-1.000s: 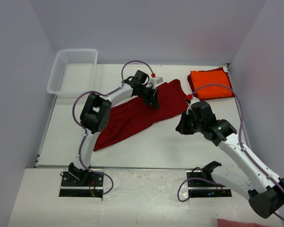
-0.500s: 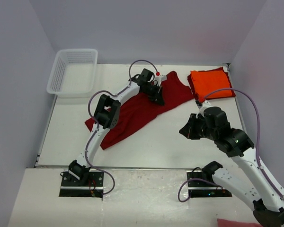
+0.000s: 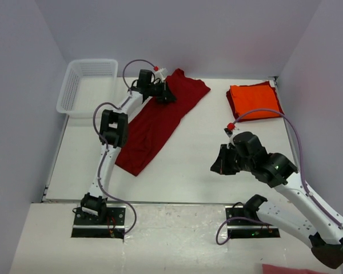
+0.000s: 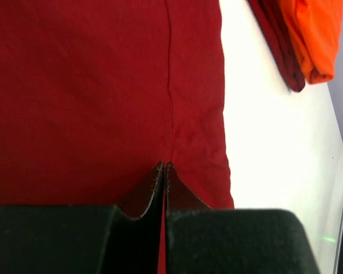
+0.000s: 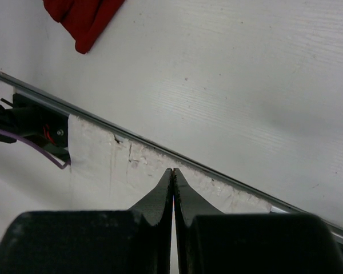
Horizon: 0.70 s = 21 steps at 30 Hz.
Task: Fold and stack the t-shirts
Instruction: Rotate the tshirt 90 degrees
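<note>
The crimson t-shirt [image 3: 154,123] lies stretched in a long diagonal strip, from the table's back middle toward the front left. My left gripper [image 3: 166,97] is shut on its far end. In the left wrist view the shut gripper [image 4: 164,165] rests on the red cloth [image 4: 91,85], and a sliver of red shows between the jaws. The orange t-shirt [image 3: 254,101] lies folded at the back right, with a dark red layer under its left edge [image 4: 280,40]. My right gripper [image 3: 217,165] hangs shut and empty over bare table near the front edge [image 5: 172,170].
A white mesh basket [image 3: 63,97] stands at the back left corner. Walls close the table on the left, back and right. The front edge has a metal strip [image 5: 217,171]. A pink scrap [image 3: 286,268] shows at the bottom right, off the table.
My left gripper swung left and toward the back wall, dragging the crimson shirt with it, so the shirt now lies further left. My right arm drew back slightly toward the front edge.
</note>
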Each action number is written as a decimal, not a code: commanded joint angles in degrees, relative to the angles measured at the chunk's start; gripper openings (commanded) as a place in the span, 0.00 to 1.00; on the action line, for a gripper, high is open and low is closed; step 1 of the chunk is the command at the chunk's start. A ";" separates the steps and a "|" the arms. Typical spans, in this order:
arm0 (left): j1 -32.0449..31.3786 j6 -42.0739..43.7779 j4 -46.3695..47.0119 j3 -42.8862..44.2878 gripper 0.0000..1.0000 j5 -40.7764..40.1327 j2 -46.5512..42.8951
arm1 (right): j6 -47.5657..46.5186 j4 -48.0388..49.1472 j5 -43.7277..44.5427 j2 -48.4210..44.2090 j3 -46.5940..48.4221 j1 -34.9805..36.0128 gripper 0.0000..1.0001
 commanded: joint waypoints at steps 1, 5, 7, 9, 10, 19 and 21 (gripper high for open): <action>-0.30 -2.94 7.52 4.06 0.00 1.40 -6.47 | 1.55 3.12 0.44 -0.03 -0.91 1.40 0.00; -0.29 -5.49 9.64 1.18 0.00 3.43 -12.26 | 1.73 6.55 -0.18 1.54 -2.76 2.81 0.00; -0.82 -4.62 5.80 -3.02 0.00 0.83 -18.23 | 1.38 9.18 -0.53 3.03 -4.25 3.42 0.00; -1.52 -0.69 -5.30 -6.90 0.00 -12.72 -25.76 | 1.29 11.56 0.34 5.92 -4.52 4.56 0.00; -1.87 0.38 -9.74 -11.18 0.00 -19.35 -28.42 | 1.20 12.53 0.52 6.90 -4.43 4.91 0.00; -5.22 1.10 -31.41 -44.73 0.00 -69.21 -53.74 | -3.63 19.65 0.45 34.27 9.96 7.99 0.00; -3.64 1.10 -29.22 -49.61 0.00 -69.77 -58.76 | -5.12 20.01 -0.79 40.28 17.05 8.69 0.00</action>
